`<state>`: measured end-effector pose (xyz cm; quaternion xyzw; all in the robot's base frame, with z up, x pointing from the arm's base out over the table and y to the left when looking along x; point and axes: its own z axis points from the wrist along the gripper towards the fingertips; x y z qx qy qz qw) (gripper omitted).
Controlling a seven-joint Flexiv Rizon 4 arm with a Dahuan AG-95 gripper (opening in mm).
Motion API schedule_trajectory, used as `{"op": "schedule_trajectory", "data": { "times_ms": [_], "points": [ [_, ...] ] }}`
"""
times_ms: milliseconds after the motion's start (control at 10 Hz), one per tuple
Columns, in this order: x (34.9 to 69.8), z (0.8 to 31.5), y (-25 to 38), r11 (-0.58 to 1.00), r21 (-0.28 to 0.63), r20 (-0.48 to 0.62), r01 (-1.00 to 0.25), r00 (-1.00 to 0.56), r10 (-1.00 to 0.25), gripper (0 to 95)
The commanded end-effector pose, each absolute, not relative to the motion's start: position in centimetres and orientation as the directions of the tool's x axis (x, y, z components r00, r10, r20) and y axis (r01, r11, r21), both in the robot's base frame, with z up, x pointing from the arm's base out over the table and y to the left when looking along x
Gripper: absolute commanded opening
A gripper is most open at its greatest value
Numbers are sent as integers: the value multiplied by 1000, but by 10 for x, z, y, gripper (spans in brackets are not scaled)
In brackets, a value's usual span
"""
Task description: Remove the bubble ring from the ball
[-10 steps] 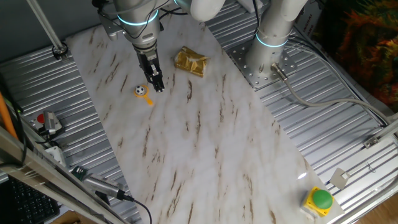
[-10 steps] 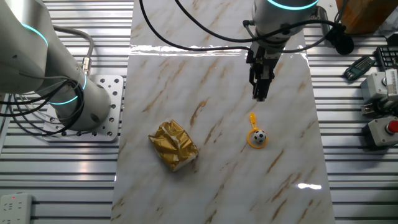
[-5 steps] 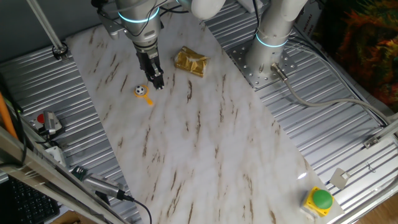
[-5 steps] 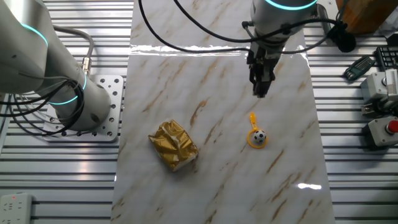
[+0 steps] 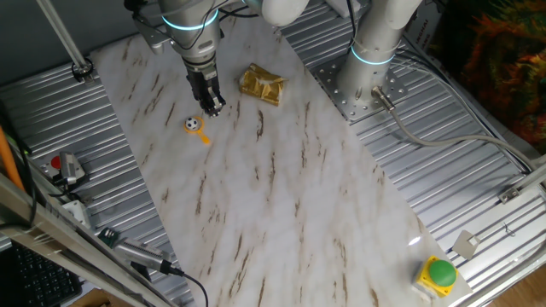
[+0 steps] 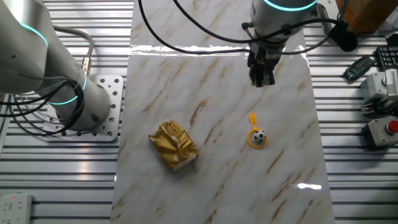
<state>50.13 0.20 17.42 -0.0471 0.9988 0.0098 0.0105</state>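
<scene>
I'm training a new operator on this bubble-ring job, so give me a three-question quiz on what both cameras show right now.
1. True or false: the gripper is holding the bubble ring.
2. Where is the ball? A) inside the ring's hoop B) on the gold foil packet C) between the gripper's fingers
3. Fill in: the ring's handle points from the hoop toward the ____.

Key
1. False: the gripper hangs apart from the ring and holds nothing.
2. A.
3. Gripper: in the other fixed view, the handle runs up from the hoop toward it.
</scene>
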Motion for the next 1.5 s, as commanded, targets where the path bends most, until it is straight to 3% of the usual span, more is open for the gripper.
{"op": "schedule_trajectory", "data": {
  "times_ms": [100, 1500],
  "points": [
    [499, 176, 3, 996, 15, -22, -90, -996, -89, 0],
    [497, 183, 5, 995, 23, -18, -93, -996, -93, 0]
  ]
}}
